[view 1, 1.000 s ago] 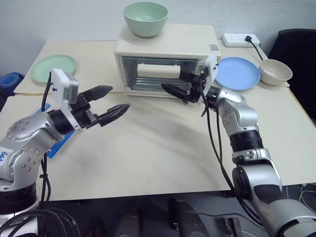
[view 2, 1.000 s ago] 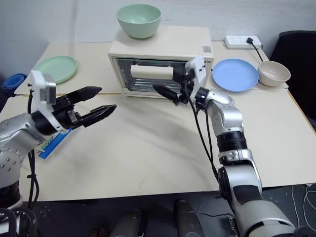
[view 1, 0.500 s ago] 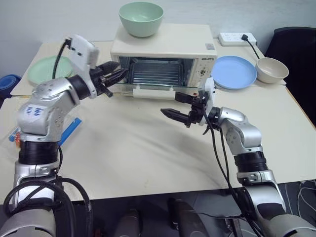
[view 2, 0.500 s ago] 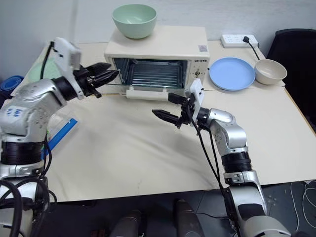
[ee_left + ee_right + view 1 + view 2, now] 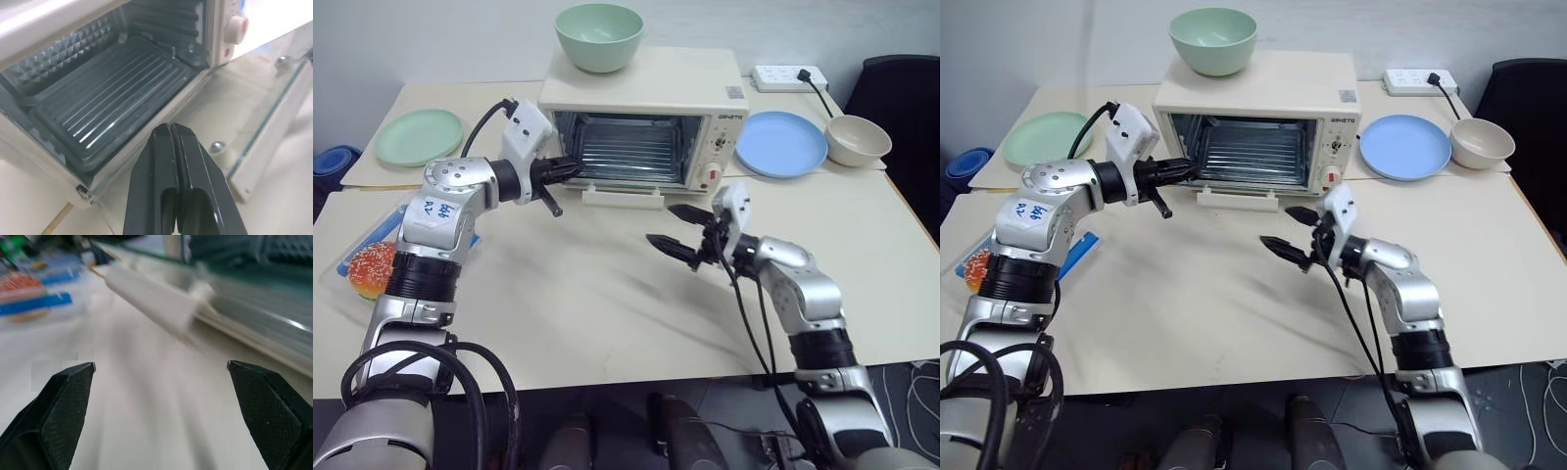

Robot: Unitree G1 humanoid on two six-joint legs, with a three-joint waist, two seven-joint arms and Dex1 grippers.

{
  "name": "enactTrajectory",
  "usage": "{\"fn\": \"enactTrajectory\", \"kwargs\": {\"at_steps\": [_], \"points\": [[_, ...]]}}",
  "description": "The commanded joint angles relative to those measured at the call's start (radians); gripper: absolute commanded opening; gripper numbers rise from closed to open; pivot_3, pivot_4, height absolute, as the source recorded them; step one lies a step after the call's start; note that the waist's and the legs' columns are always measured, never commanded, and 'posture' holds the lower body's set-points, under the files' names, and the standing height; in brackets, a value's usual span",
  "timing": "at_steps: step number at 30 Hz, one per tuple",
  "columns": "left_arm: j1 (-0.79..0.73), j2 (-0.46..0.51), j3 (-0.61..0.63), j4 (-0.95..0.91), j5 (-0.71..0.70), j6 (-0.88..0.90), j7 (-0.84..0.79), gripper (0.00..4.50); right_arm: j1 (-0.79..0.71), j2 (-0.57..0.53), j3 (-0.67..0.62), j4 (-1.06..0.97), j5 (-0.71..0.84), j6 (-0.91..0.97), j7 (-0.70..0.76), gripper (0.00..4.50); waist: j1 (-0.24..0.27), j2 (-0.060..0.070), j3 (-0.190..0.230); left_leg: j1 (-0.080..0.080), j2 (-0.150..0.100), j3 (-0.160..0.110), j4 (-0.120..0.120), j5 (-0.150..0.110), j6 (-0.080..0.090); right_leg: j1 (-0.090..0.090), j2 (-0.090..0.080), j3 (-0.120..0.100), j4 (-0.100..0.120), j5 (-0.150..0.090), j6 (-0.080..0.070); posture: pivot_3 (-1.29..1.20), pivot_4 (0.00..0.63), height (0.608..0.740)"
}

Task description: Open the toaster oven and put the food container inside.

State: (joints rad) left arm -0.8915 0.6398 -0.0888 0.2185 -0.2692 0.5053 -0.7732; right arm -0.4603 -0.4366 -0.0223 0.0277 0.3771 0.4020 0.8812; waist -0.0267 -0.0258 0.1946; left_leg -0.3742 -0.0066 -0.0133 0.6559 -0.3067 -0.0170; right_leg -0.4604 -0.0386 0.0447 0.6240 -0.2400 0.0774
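Bright even overhead light, soft shadows on the cream tabletop point(image 5: 607, 294); right wrist view heavily motion-blurred, glare streaks on the ribbed dark oven tray point(image 5: 112, 105)

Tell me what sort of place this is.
Probably a lab or office room set up as a mock kitchen: a plain table bearing a toaster oven, bowls and plates, a power strip by the wall, and an office chair at the corner.
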Motion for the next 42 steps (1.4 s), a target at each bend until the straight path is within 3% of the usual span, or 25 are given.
{"fn": "enactTrajectory", "kwargs": {"at_steps": [1, 8, 12, 18, 24, 30, 34, 37, 39, 42], "points": [[0.041, 0.021, 0.017, -0.077, -0.002, 0.027, -0.028, 0.04, 0.086, -0.078, -0.060, -0.173, 0.075, 0.049, 0.040, 4.50, 0.000, 0.000, 0.000, 0.000, 0.000, 0.000, 0.001, 0.000, 0.000, 0.000, 0.000, 0.000, 0.000, 0.000, 0.000, 0.00, 0.150, 0.740], [0.161, 0.013, -0.007, -0.132, 0.033, 0.129, 0.009, 0.04, 0.234, -0.240, -0.178, -0.442, 0.317, 0.228, 0.117, 4.50, -0.005, -0.001, 0.000, 0.005, 0.001, 0.001, 0.005, 0.000, 0.001, 0.005, 0.010, 0.004, 0.000, 0.000, 0.000, 0.00, 0.150, 0.740], [0.196, -0.051, -0.048, -0.142, 0.084, 0.179, 0.092, 0.04, 0.182, -0.277, -0.228, -0.509, 0.436, 0.293, 0.090, 4.50, -0.002, -0.001, 0.001, 0.015, 0.002, -0.001, 0.006, -0.001, 0.002, 0.017, 0.013, 0.005, -0.003, 0.000, 0.001, 0.00, 0.150, 0.740], [0.236, -0.093, -0.004, -0.230, 0.075, 0.295, 0.174, 0.04, 0.038, -0.308, -0.226, -0.527, 0.528, 0.339, 0.062, 4.50, -0.001, -0.003, 0.001, 0.014, 0.002, -0.001, 0.006, -0.002, 0.004, 0.017, 0.011, 0.006, -0.003, 0.000, 0.002, 0.00, 0.150, 0.740], [0.433, -0.099, 0.324, -0.646, -0.067, 0.654, 0.285, 1.49, -0.080, -0.308, -0.153, -0.467, 0.526, 0.324, 0.129, 4.50, -0.008, -0.003, 0.001, 0.014, 0.006, -0.001, 0.006, -0.006, 0.003, 0.015, 0.009, 0.012, -0.004, -0.001, 0.000, 0.00, 0.150, 0.740], [0.606, -0.223, 0.723, -1.017, -0.108, 1.002, 0.356, 3.30, -0.122, -0.295, -0.070, -0.354, 0.461, 0.259, 0.245, 4.50, -0.002, -0.003, 0.001, 0.014, 0.004, -0.001, 0.007, -0.006, 0.003, 0.016, 0.010, 0.012, -0.004, -0.001, 0.001, 0.00, 0.150, 0.740], [0.752, -0.298, 0.983, -1.174, -0.147, 1.107, 0.276, 4.48, -0.187, -0.273, -0.009, -0.254, 0.415, 0.209, 0.334, 4.50, -0.003, -0.004, 0.001, 0.014, 0.003, 0.000, 0.008, -0.006, 0.003, 0.016, 0.012, 0.010, -0.004, -0.001, 0.001, 0.00, 0.150, 0.740], [0.857, -0.310, 1.148, -1.216, -0.206, 1.109, 0.189, 4.48, -0.216, -0.267, 0.013, -0.199, 0.391, 0.181, 0.392, 4.50, -0.007, -0.005, 0.001, 0.015, 0.005, 0.002, 0.008, -0.007, 0.001, 0.016, 0.011, 0.009, -0.004, -0.001, 0.000, 0.00, 0.150, 0.740], [0.885, -0.331, 1.327, -1.194, -0.219, 1.109, 0.165, 4.48, -0.238, -0.258, 0.037, -0.138, 0.360, 0.145, 0.446, 4.50, -0.002, -0.007, 0.000, 0.016, 0.004, -0.002, 0.008, -0.007, 0.001, 0.017, 0.012, 0.009, -0.004, -0.002, -0.002, 0.00, 0.150, 0.740], [0.819, -0.348, 1.471, -1.122, -0.199, 1.109, 0.253, 4.48, -0.256, -0.245, 0.051, -0.092, 0.338, 0.119, 0.483, 4.50, -0.004, -0.007, 0.000, 0.018, 0.005, 0.001, 0.008, -0.007, 0.000, 0.019, 0.012, 0.003, -0.004, -0.003, -0.003, 0.00, 0.150, 0.740]]}}
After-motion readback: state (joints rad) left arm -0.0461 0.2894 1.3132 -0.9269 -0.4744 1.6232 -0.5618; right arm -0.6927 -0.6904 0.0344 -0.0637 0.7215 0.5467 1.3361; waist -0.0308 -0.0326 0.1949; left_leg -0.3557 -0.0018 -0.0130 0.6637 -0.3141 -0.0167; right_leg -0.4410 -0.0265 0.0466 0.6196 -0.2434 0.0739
